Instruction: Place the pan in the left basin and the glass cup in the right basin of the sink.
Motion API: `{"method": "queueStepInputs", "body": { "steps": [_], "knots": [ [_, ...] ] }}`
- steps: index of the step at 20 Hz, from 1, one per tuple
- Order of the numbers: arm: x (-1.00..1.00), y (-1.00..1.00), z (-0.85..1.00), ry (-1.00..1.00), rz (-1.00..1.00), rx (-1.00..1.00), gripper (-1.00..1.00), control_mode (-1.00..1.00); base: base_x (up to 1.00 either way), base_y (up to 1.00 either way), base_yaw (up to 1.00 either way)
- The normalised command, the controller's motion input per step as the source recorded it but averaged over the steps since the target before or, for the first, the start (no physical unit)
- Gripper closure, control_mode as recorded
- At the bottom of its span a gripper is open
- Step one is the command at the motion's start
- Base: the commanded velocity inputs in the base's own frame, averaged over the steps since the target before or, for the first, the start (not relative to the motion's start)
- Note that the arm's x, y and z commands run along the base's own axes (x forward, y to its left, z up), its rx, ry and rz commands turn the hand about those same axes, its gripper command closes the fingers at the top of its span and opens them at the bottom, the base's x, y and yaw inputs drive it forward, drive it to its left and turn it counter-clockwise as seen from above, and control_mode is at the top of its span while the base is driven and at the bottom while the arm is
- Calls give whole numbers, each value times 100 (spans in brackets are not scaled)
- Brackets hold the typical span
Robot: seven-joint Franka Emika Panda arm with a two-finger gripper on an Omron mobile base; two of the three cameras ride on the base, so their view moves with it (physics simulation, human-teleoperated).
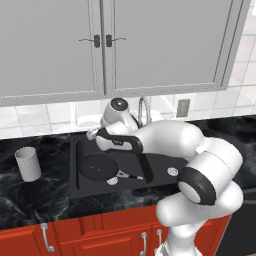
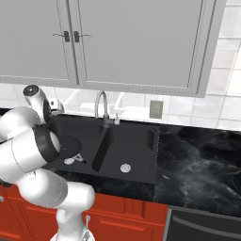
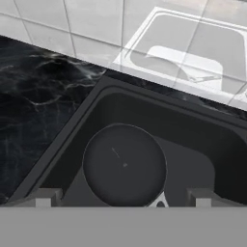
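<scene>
I see the pan (image 3: 124, 165) lying flat in the left basin (image 1: 82, 185), centred below and between the jaws of the gripper (image 3: 123, 197). The jaws stand fully wide, holding and touching nothing. The glass cup (image 1: 28, 164) stands upright on the worktop (image 1: 35, 200), well left of the sink (image 2: 141, 176).

even, flat rendered light with no glare, soft shadow under the cabinets (image 1: 100, 45), black sink (image 2: 141, 141) detail murky, edges slightly soft.
</scene>
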Motion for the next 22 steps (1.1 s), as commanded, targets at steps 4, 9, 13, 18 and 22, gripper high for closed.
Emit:
{"method": "queueStepInputs", "body": {
  "steps": [4,9,13,18,22],
  "knots": [
    [0,32,0,0,0,0,-100,-100,0,0,0],
    [0,46,0,0,0,0,-100,-100,0,0,0],
    [0,41,0,0,0,0,-100,-100,0,0,0],
    [0,39,3,0,0,0,-100,-100,0,0,0],
    [0,27,16,0,0,0,-100,-100,0,0,0]
  ]
}}
